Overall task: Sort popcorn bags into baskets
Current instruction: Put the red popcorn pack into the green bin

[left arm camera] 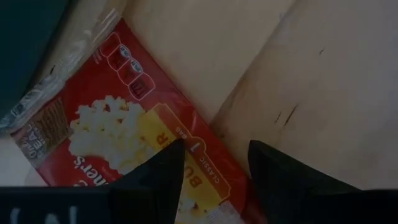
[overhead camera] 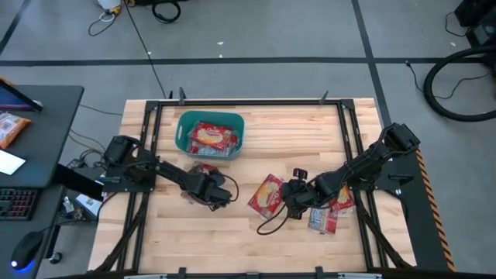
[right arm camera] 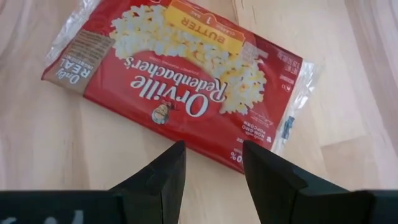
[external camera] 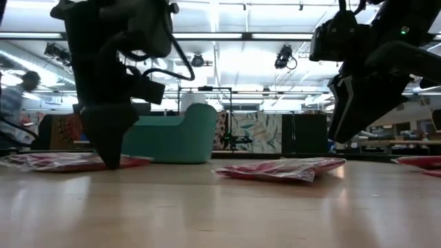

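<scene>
**Sorting partly done: some bags in the basket, several waiting on the table**

Dark fingertips of the left gripper (left arm camera: pixel 214 171) are pressing down at the edge of a red popcorn bag (left arm camera: pixel 118 134) that is lying flat on the wooden table (overhead camera: pixel 256 240), just in front of the teal basket (overhead camera: pixel 186 128). Its jaws are standing parted, one finger over the bag and the other over bare wood beside it, so they are straddling the bag's edge rather than pinching it; nothing is being lifted.

On the other side, the right gripper (right arm camera: pixel 211 165) is hovering with its jaws likewise apart and empty, poised just short of a second bag (right arm camera: pixel 186 81) lying flat near the table's middle. From the low view this gripper is hanging clear above the surface.

As for progress, the basket is already holding at least a couple of packets (overhead camera: pixel 211 138). What is remaining: the bag under the left gripper, the one in front of the right gripper, and a small cluster of bags (overhead camera: pixel 332 213) lying partly beneath the right arm. By my judgement the job is sitting somewhere around its midpoint, with both arms lining up fresh pickups.
</scene>
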Available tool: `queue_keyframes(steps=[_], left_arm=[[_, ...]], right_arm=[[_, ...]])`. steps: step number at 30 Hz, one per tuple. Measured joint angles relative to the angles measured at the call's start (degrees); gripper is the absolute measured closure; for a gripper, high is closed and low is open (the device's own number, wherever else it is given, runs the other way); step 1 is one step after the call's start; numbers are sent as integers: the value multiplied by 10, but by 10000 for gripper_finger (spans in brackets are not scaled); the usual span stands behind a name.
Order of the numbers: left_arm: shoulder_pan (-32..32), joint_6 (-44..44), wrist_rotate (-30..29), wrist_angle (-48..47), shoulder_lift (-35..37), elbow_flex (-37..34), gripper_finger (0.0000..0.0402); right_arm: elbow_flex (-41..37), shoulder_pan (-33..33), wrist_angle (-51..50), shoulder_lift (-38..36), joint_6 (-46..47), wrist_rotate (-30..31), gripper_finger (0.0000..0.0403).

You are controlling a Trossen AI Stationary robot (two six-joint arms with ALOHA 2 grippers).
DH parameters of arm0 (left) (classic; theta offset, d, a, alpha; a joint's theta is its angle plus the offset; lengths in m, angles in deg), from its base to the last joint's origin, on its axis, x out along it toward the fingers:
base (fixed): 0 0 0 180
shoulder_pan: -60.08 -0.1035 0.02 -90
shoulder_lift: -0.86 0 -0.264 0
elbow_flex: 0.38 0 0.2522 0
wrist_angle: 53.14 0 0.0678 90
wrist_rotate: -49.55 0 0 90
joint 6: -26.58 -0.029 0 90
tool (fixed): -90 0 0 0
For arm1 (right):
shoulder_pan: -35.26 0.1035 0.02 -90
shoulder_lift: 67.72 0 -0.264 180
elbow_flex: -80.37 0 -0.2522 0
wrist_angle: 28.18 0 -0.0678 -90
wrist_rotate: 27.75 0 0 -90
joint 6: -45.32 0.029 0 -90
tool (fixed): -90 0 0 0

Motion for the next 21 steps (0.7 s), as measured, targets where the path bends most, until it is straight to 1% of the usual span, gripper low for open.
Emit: queue_keyframes(steps=[5, 8, 12, 17, 21], left_arm=[[3, -6, 0, -20, -13, 2, 218], [8, -45, 4, -23, -13, 1, 234], [26, -151, 3, -19, -14, 0, 275], [62, -300, 6, -24, -16, 7, 342], [88, -366, 17, -25, -17, 17, 391]], right_arm=[[0, 0, 4, 0, -2, 0, 238], [0, 0, 4, 0, -3, -1, 238], [0, 0, 4, 0, -3, -2, 238], [0, 0, 4, 0, -4, -2, 238], [0, 0, 5, 0, -4, -2, 238]])
